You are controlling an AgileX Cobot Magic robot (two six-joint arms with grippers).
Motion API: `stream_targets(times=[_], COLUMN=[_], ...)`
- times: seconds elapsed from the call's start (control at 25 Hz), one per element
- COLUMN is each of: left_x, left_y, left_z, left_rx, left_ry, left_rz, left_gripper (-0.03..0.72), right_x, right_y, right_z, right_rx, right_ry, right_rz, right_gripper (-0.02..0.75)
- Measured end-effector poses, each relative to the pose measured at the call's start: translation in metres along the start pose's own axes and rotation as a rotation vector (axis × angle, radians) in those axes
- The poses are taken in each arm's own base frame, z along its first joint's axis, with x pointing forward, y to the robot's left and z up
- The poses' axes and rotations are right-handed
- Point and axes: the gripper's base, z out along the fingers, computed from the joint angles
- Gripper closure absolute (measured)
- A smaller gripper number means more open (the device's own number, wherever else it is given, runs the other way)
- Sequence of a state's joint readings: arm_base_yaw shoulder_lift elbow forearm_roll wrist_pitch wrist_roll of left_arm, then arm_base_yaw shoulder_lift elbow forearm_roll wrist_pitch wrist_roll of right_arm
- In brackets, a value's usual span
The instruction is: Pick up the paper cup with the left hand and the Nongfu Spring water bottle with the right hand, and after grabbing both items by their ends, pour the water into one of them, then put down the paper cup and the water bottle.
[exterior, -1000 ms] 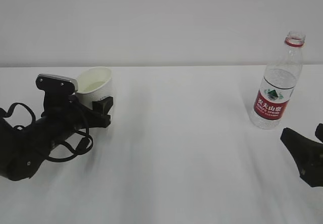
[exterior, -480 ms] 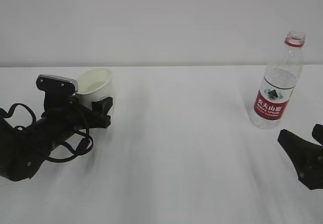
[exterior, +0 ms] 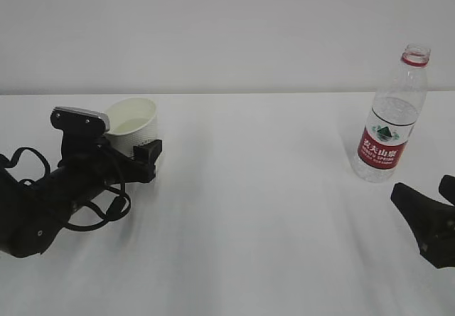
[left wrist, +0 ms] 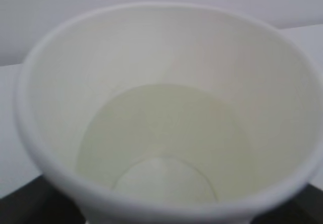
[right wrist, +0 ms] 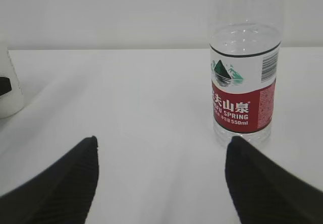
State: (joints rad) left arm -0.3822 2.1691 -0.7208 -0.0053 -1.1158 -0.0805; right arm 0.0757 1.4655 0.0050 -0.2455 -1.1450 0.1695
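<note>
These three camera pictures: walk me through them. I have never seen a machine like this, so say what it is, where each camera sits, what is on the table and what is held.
It is a robot with two black arms, each ending in a gripper. The exterior view faces the white table from the front. The other two cameras ride on the wrists.

The left gripper sits at the small white paper cup. Its wrist camera looks straight into the cup, which holds a little clear water. Whether its fingers clamp the cup is not clear.

The right gripper is open and empty. Its two dark fingers point at the tall clear plastic bottle with the red label, standing upright, uncapped, just ahead.
</note>
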Motion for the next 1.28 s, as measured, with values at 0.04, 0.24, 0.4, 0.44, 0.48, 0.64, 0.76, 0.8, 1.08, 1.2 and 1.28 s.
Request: stream_targets(times=[0.04,0.24,0.4,0.44,0.48,0.64,0.76,0.8,1.08,1.2,1.28], left_x=[0.000,0.003,0.005,0.006,0.005,0.006,0.007,0.007,0.007,0.007,0.007], left_y=[0.000,0.000,-0.001,-0.001,-0.001,-0.001,-0.001,-0.001,-0.002,-0.002,-0.002], left_z=[-0.001,-0.006,-0.009,-0.010,-0.010,-0.011,-0.012,-0.012,-0.012,-0.012,-0.012], left_rx=[0.000,0.005,0.017,0.018,0.020,0.022,0.022,0.022,0.025,0.027,0.027], left_ry=[-0.003,-0.002,0.001,0.002,0.002,0.005,0.010,0.010,0.010,0.011,0.011], left_rz=[0.000,0.003,0.008,0.009,0.010,0.011,0.011,0.011,0.012,0.013,0.013], left_gripper=[0.067,0.064,0.064,0.064,0.064,0.031,0.003,0.001,-0.002,-0.002,-0.001], right_x=[0.000,0.000,0.000,0.000,0.000,0.000,0.000,0.000,0.000,0.000,0.000], right_y=[0.000,0.000,0.000,0.000,0.000,0.000,0.001,0.001,0.001,0.001,0.001], right_z=[0.000,0.000,0.000,0.000,0.000,0.000,0.000,0.000,0.000,0.000,0.000], right_rx=[-0.001,-0.002,-0.002,-0.002,-0.004,-0.005,-0.006,-0.006,-0.013,-0.013,-0.013], right_ry=[0.000,0.000,0.000,0.000,0.001,0.001,0.001,0.001,0.002,0.002,0.002], right_rz=[0.000,-0.001,-0.001,-0.001,-0.002,-0.002,-0.003,-0.003,-0.008,-0.008,-0.008], right_gripper=[0.149,0.149,0.149,0.149,0.149,0.149,0.149,0.149,0.149,0.149,0.149])
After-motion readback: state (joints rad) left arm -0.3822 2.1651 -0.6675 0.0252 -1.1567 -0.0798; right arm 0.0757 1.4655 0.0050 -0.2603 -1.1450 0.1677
